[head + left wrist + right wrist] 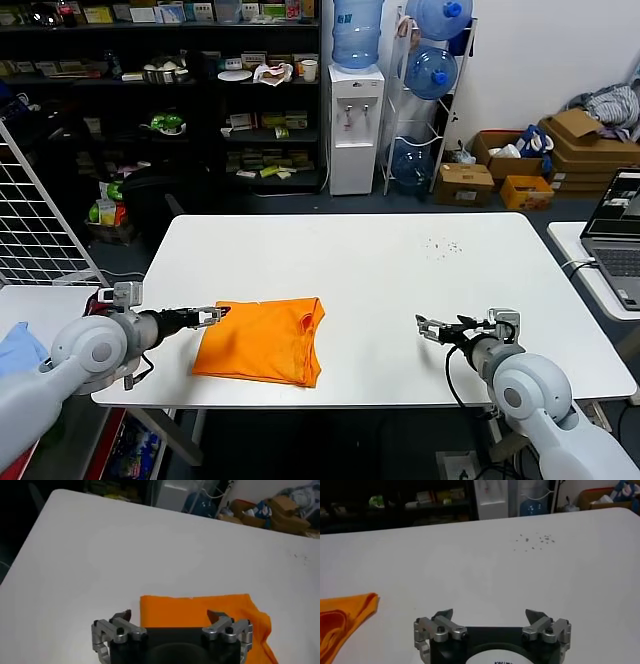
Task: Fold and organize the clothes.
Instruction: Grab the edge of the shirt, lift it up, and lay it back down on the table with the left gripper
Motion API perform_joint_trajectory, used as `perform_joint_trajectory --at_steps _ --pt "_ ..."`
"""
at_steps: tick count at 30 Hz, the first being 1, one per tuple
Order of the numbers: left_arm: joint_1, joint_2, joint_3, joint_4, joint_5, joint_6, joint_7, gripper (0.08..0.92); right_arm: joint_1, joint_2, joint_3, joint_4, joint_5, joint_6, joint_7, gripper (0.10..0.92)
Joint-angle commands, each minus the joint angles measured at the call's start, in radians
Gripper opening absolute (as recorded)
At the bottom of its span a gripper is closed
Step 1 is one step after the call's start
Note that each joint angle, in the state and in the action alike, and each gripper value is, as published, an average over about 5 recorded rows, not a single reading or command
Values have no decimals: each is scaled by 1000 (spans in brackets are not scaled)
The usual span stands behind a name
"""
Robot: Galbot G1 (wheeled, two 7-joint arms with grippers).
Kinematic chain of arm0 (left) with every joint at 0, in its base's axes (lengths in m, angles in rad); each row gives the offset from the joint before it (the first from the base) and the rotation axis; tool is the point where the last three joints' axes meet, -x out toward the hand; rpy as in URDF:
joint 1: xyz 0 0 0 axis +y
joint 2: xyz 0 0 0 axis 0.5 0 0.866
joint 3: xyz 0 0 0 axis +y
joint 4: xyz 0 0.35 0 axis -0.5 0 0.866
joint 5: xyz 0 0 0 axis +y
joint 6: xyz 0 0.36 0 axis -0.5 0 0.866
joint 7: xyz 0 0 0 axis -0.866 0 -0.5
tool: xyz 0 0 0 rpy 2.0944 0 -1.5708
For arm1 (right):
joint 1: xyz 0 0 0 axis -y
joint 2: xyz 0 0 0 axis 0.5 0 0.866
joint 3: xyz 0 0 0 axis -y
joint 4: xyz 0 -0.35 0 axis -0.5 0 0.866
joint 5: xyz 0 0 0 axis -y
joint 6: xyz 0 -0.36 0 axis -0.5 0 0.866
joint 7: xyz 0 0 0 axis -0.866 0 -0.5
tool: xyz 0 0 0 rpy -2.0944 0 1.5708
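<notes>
Head view shows the folded T-shirt (262, 341) on the tabletop (380, 270); left hand (214, 315) beside it and right hand (428, 327) both spread wide, holding nothing.

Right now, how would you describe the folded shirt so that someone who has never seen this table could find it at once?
Look at the big white table in front of the robot, then at its near edge on the robot's left. The orange shirt lies there folded into a flat rectangle, just beyond the open left gripper. It is the only brightly coloured thing on the white top.
</notes>
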Motion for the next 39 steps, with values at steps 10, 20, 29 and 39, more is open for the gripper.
perform_joint_trajectory --at_steps 10,20,29,39 --pt "-5 -23 118 116 203 44 245 921 -21 5 17 -2 -2 2 -5 921" --pt "-27 -47 131 161 213 44 248 921 -19 7 14 -9 -3 3 -6 921" --pt "-29 -54 131 164 213 46 248 921 -18 9 11 -10 -5 3 -5 921" --pt "-30 -57 131 161 211 46 245 827 -18 8 11 -9 -5 3 -5 921"
